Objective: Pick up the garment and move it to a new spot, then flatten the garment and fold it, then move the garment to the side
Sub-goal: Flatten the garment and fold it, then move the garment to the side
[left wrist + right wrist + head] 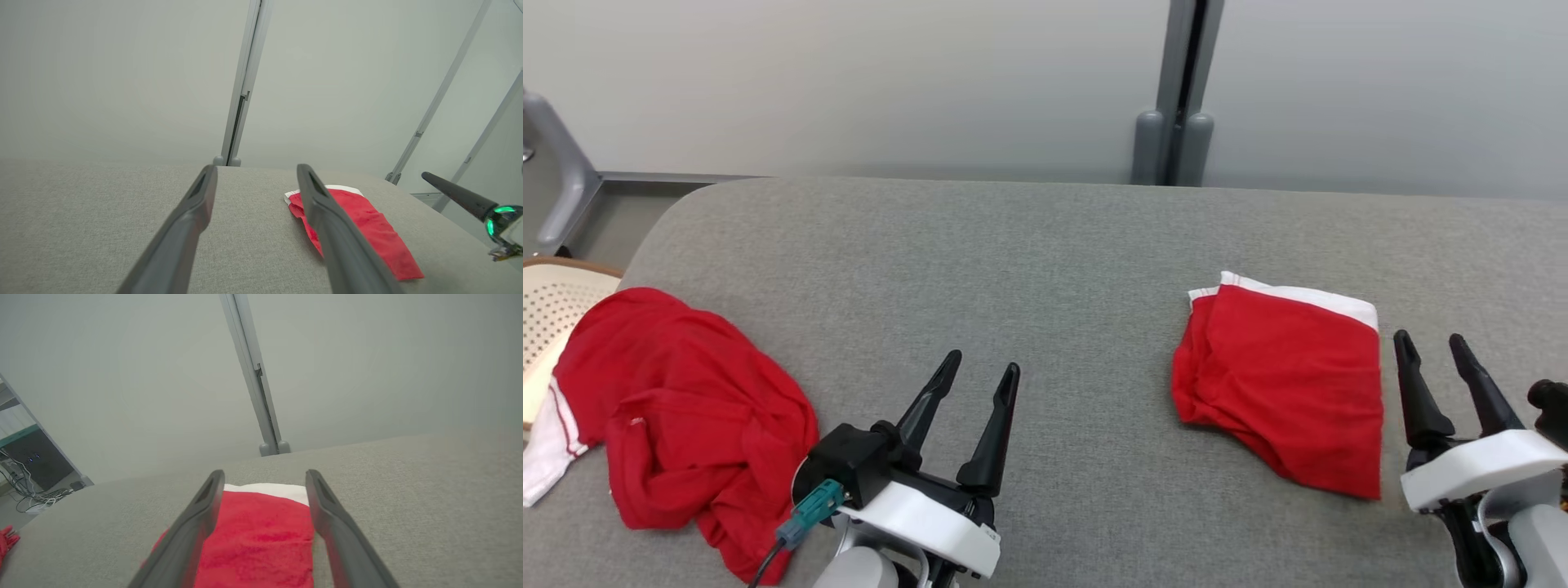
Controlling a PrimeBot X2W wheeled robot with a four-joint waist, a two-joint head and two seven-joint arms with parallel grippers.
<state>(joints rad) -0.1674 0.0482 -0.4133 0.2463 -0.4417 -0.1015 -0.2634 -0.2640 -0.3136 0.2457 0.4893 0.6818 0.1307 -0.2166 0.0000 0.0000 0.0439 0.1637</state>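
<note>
A folded red garment point(1282, 392) with a white band along its far edge lies flat on the right part of the grey table point(1045, 261). My right gripper point(1429, 341) stands open just to its right, with nothing between the fingers. In the right wrist view the folded garment point(261, 539) shows between and beneath that open gripper point(265, 473). A crumpled red garment point(686, 416) with white trim lies heaped at the table's left edge. My left gripper point(984, 367) is open beside that heap, to its right, holding nothing. In the left wrist view the open left gripper point(257, 169) points past the folded garment point(376, 232).
A perforated pale chair seat point(556, 310) stands off the table's left edge. A grey wall post point(1176, 122) rises behind the table. Cables and equipment point(28, 490) sit on the floor beyond the table. Bare grey surface spans the middle between the two garments.
</note>
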